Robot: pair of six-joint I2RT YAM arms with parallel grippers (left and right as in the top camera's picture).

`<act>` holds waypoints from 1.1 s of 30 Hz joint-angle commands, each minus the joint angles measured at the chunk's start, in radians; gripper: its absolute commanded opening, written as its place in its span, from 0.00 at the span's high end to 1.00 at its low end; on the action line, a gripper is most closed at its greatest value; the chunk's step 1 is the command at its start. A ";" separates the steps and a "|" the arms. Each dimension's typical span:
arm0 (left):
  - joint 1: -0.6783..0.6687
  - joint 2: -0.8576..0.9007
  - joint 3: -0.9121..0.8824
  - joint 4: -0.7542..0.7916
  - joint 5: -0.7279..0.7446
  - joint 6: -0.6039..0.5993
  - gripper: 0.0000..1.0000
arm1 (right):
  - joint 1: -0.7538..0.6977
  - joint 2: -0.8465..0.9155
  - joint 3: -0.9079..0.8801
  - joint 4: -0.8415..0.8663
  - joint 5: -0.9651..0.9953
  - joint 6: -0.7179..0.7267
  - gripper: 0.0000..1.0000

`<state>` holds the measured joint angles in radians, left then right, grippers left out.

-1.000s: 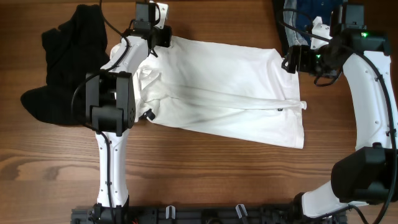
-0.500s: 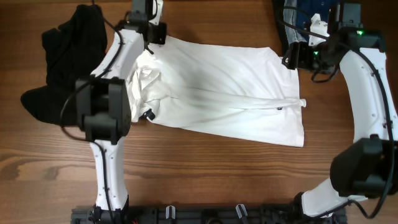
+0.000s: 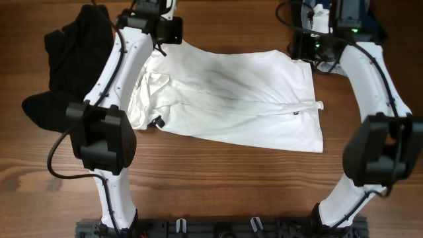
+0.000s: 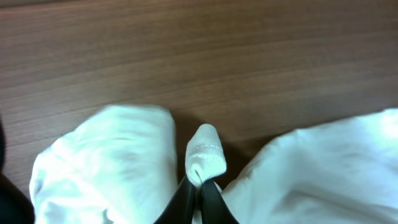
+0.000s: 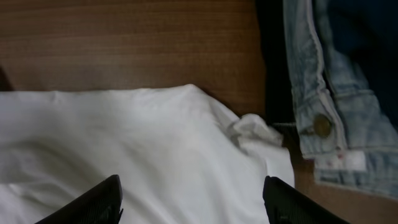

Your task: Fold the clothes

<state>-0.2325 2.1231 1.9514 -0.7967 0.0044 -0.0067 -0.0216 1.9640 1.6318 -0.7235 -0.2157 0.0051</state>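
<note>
A white shirt (image 3: pixel 231 99) lies spread across the middle of the wooden table, folded roughly in half. My left gripper (image 3: pixel 170 34) is at its far left corner, shut on a pinch of white fabric (image 4: pixel 204 155), which bulges out above the closed fingers (image 4: pixel 202 190). My right gripper (image 3: pixel 305 47) is at the far right corner, open, fingers wide apart (image 5: pixel 193 202) above the white shirt (image 5: pixel 143 149), holding nothing.
A black garment (image 3: pixel 69 66) is heaped at the left edge of the table. Blue denim jeans (image 5: pixel 336 81) with a metal button lie at the far right, next to the shirt's corner; they also show in the overhead view (image 3: pixel 373 16).
The left arm has moved up, and the right arm has moved toward the far edge of the table. The left gripper has pulled the shirt's far left corner with it, stretching the far edge. The right gripper moved down at the far right corner.
</note>
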 commanded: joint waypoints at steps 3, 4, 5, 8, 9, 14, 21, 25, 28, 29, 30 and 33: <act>-0.005 -0.004 0.007 -0.021 -0.007 -0.032 0.96 | 0.029 0.120 -0.005 0.084 0.036 0.000 0.30; -0.003 -0.004 0.007 -0.024 -0.010 -0.032 0.96 | 0.031 0.139 -0.005 0.100 0.053 -0.001 0.30; -0.003 -0.004 0.007 -0.025 -0.018 -0.032 0.96 | 0.033 0.154 -0.005 0.116 0.072 -0.001 0.30; -0.003 -0.004 0.006 -0.032 -0.029 -0.032 0.96 | 0.037 0.196 -0.005 0.165 0.126 -0.003 0.30; -0.003 -0.004 0.006 -0.033 -0.029 -0.032 0.96 | 0.037 0.210 -0.005 0.182 0.141 -0.002 0.30; -0.003 -0.004 0.007 -0.035 -0.029 -0.032 0.96 | 0.037 0.272 -0.005 0.248 0.169 -0.004 0.31; -0.003 -0.004 0.007 -0.035 -0.042 -0.032 0.96 | 0.037 0.314 -0.005 0.254 0.177 -0.006 0.39; -0.003 -0.004 0.007 -0.044 -0.084 -0.032 0.96 | 0.037 0.323 -0.005 0.248 0.214 -0.006 0.55; -0.003 -0.004 0.007 -0.053 -0.113 -0.032 0.96 | 0.037 0.323 -0.005 0.244 0.248 -0.006 0.73; -0.002 -0.005 0.007 -0.053 -0.126 -0.032 0.96 | 0.037 0.323 -0.005 0.244 0.251 -0.005 0.76; 0.001 -0.005 0.007 -0.052 -0.140 -0.032 0.96 | 0.036 0.322 0.000 0.240 0.246 -0.005 0.78; 0.014 -0.005 0.007 -0.051 -0.175 -0.032 0.96 | 0.035 0.315 0.010 0.228 0.235 -0.005 0.84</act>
<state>-0.2390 2.1231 1.9514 -0.8490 -0.1013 -0.0269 0.0120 2.2574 1.6314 -0.4782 -0.0086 0.0006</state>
